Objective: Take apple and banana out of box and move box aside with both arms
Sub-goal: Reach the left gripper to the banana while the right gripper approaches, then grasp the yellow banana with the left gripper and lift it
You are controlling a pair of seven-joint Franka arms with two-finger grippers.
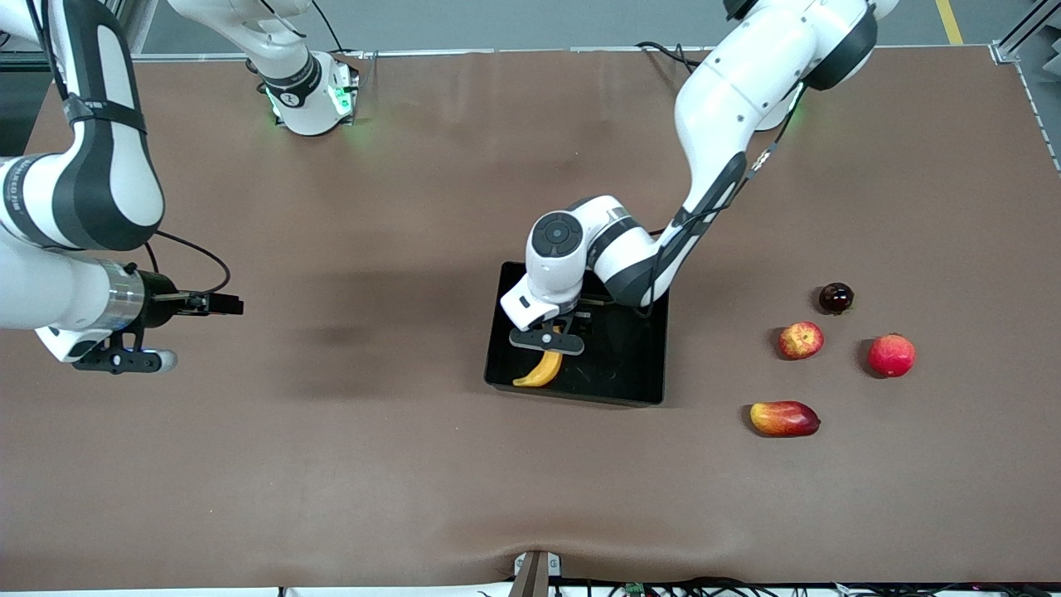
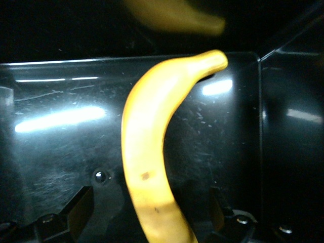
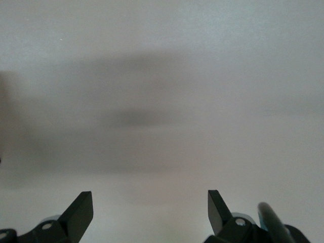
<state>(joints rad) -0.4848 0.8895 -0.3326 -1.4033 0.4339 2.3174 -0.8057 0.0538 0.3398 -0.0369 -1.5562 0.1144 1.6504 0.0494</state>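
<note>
Yellow banana (image 2: 152,167) lies lengthwise between the spread, empty fingers of the left gripper (image 1: 547,341), low inside the black box (image 1: 634,365); right gripper (image 1: 124,361) waits, also spread.

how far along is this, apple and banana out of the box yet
Done: the apple already lies on the table beside the other fruits, toward the left arm's end. In hand: the left gripper is down in the box with open fingers straddling the banana, not yet lifted. Left: take out the banana, then shift the box aside; the right gripper waits open over bare table.
</note>
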